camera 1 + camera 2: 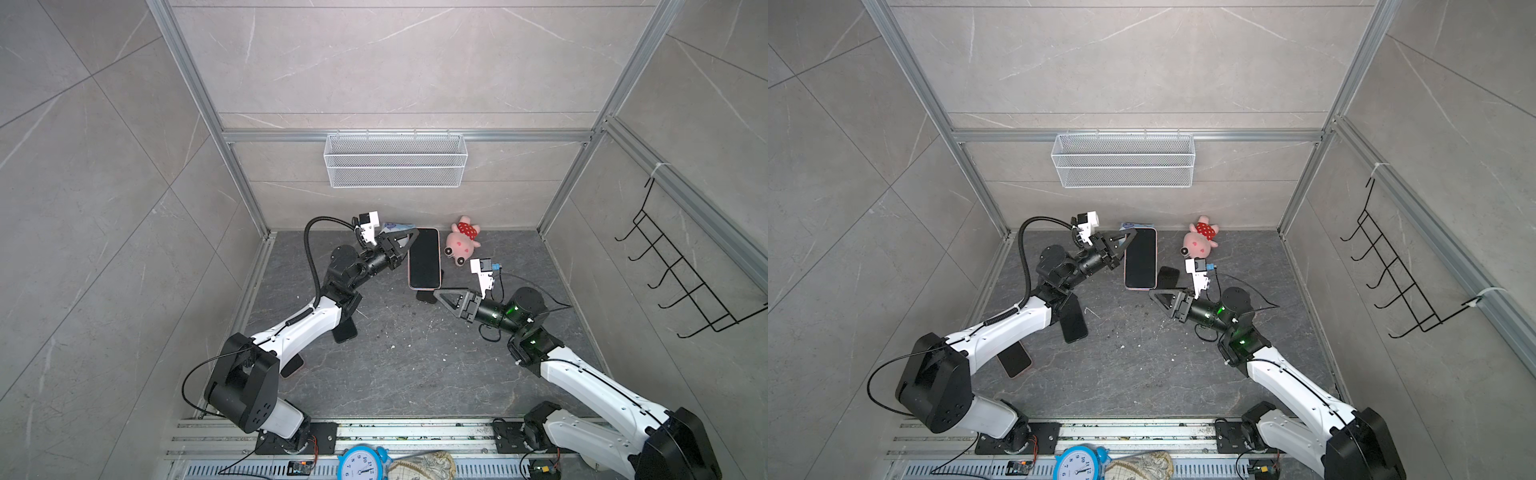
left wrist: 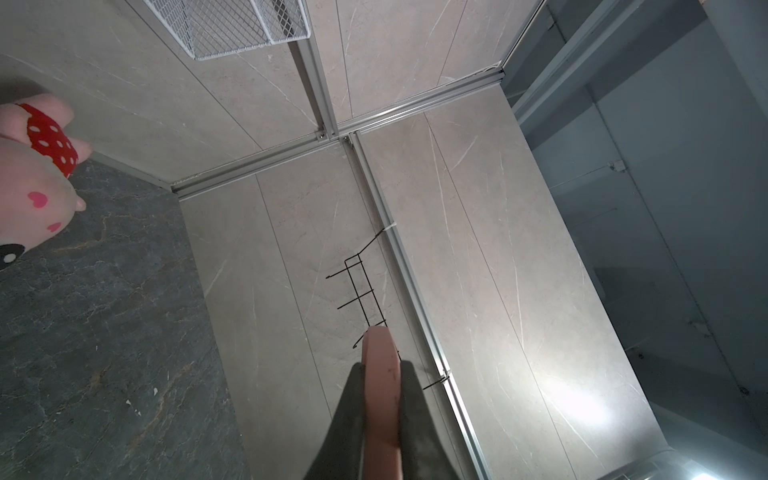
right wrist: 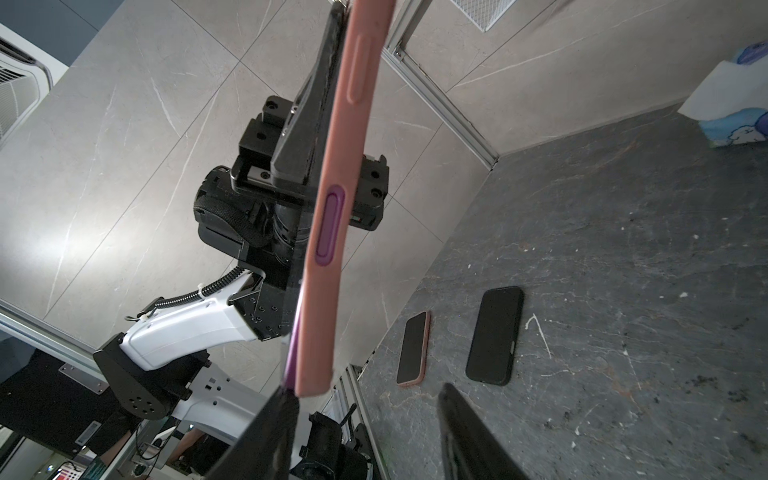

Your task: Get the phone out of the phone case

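Two grippers over a dark stone tabletop (image 1: 395, 374), one black-screened phone (image 1: 424, 257) in its pink rubbery case (image 3: 349, 124) held aloft between them.
White mesh basket (image 1: 395, 162) and black wire hook rack (image 1: 681, 282) hang on the walls; left gripper (image 1: 409, 237) pinches the case's edge, right gripper (image 1: 439, 296) stands with jaws spread at its near end; pink plush pig (image 1: 462, 243) lies close by; blue alarm clock (image 1: 360, 463) reads about 12.

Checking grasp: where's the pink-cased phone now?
Centre-back in both top views: pink-cased phone clamped by the left gripper, plush pig on its right, right gripper open at its near end.
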